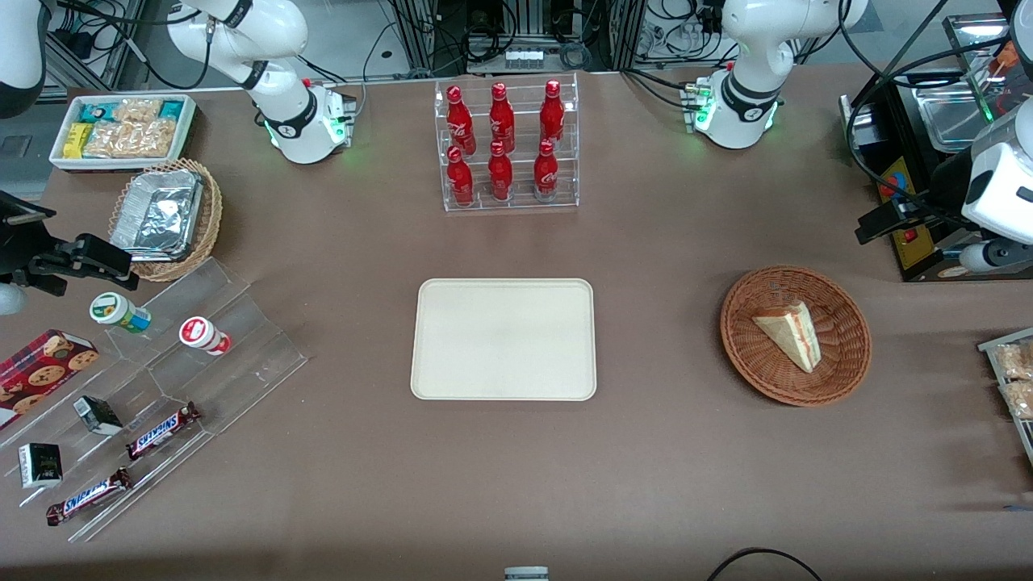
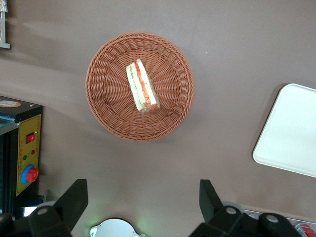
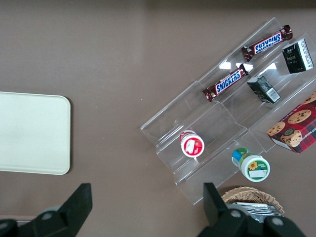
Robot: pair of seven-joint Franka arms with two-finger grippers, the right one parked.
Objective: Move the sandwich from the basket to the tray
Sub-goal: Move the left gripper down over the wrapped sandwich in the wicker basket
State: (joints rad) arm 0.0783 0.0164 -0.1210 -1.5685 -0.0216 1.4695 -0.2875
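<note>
The sandwich [image 1: 789, 332] [image 2: 142, 88], a pale wedge with red and green filling, lies in the middle of the reddish-brown wicker basket [image 1: 847, 307] [image 2: 108, 113] toward the working arm's end of the table. The cream tray [image 1: 504, 339] [image 2: 291, 133] [image 3: 29, 133] lies flat and bare at the table's middle. My left gripper [image 1: 876, 222] [image 2: 142, 195] hangs high above the table, farther from the front camera than the basket. Its fingers are spread wide and it is open, with nothing between them.
A black control box with a red button [image 1: 908, 218] [image 2: 22, 153] stands close by the gripper. A rack of red bottles [image 1: 508, 145] stands farther back than the tray. A snack tray [image 1: 1013, 379] sits beside the basket at the table edge. An acrylic stand with snacks [image 1: 161, 379] lies toward the parked arm's end.
</note>
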